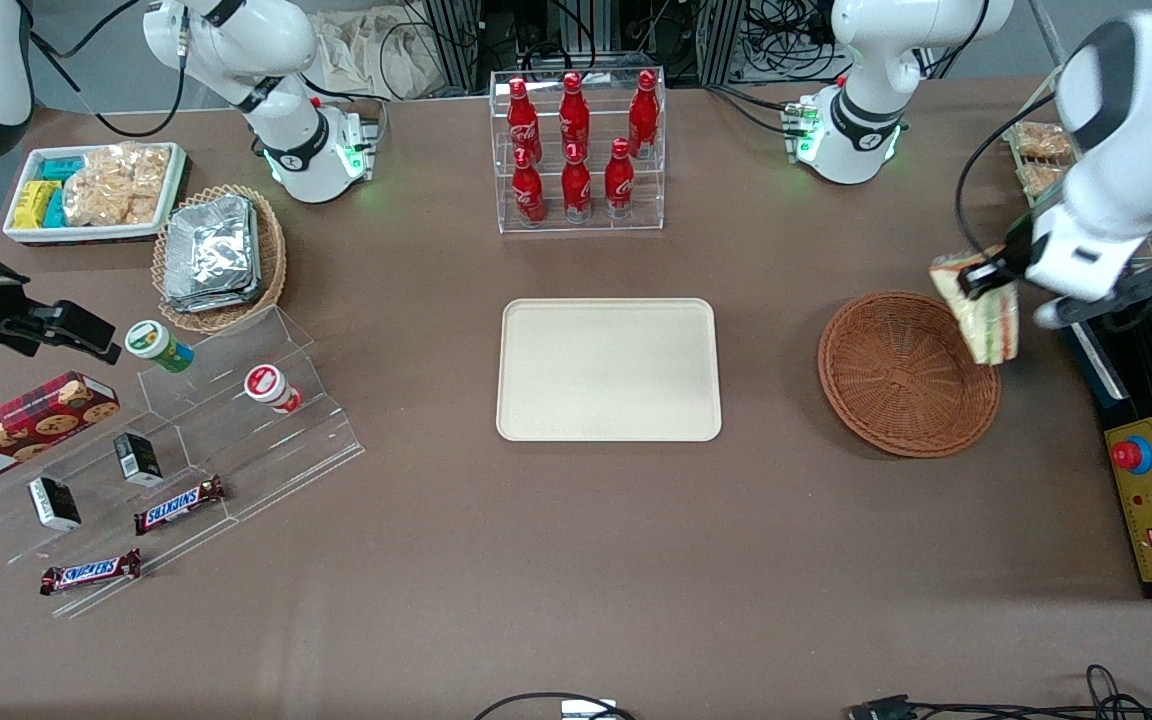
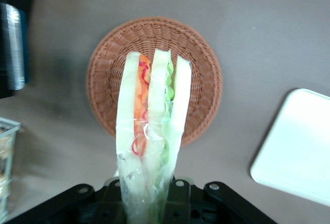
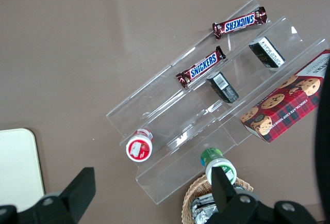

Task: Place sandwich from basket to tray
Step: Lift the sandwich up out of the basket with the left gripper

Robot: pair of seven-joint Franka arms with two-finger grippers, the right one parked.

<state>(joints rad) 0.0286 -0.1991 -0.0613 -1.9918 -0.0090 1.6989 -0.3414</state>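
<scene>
Above the basket (image 1: 908, 373), clear of its rim, the sandwich (image 1: 981, 305) is held aloft, pinched by the jaws of the gripper (image 1: 988, 272). Pickup is judged done; the carry to the tray (image 1: 609, 369), bare on the tabletop, and the release are left.

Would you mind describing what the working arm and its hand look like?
The working arm has rounded glossy white shells with dark grey joint bands and a black cable looping beside it. Its base glows green. The hand, above the basket's edge, is black with two fingers.
</scene>
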